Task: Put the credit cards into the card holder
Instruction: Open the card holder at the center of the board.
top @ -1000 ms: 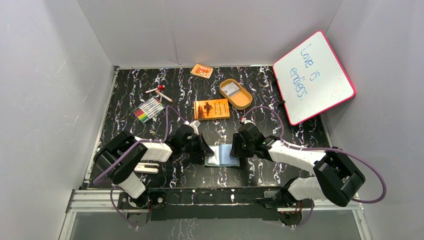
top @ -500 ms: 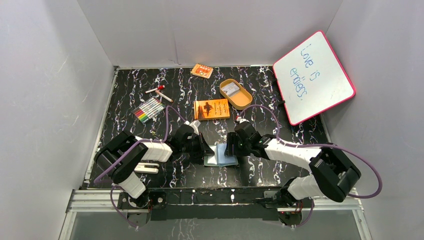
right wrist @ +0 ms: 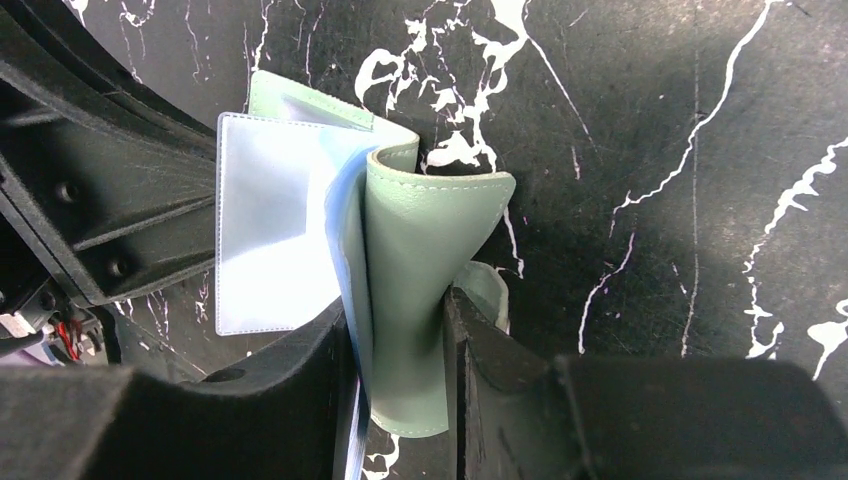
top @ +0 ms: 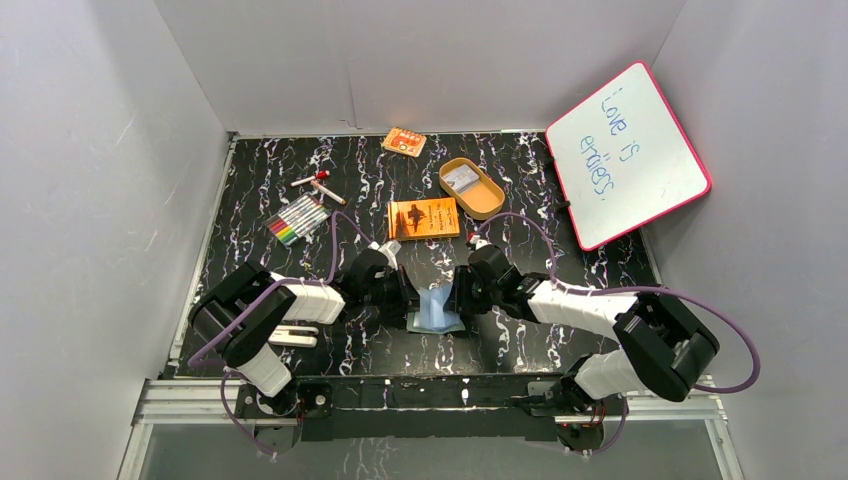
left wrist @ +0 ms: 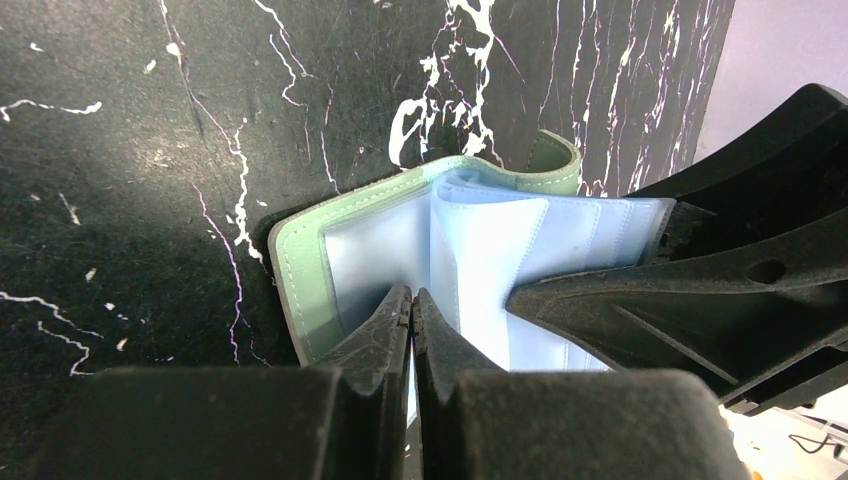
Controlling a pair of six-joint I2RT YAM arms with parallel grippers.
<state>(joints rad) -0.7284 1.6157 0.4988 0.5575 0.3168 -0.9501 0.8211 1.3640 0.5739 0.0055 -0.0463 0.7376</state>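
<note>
Near the front middle of the black, white-veined counter (top: 540, 200): a small grey-green folding card holder (top: 437, 308) (left wrist: 300, 270) (right wrist: 405, 250), open and raised off flat. Stitched along the edge, with pale blue and clear pocket leaves fanned out inside and a snap tab curling from one edge. Pinched from both sides. Left tool (top: 408, 296) (left wrist: 412, 300) narrowed almost to touching on a pale blue pocket leaf; right tool (top: 457, 296) (right wrist: 400, 315) clamped on the green cover, bowed between its fingers.

Just behind, an orange rectangular book (top: 423, 218) with a dark figure on the front, lettering too small to read. Near it, a tan oval tin (top: 471, 187). Farther back, a small orange packet (top: 404, 141); off to the left, a row of coloured markers (top: 298, 218). Against the right wall, a tilted pink-framed whiteboard (top: 627, 153), handwritten in blue: "Love is", then a word like "endless".
</note>
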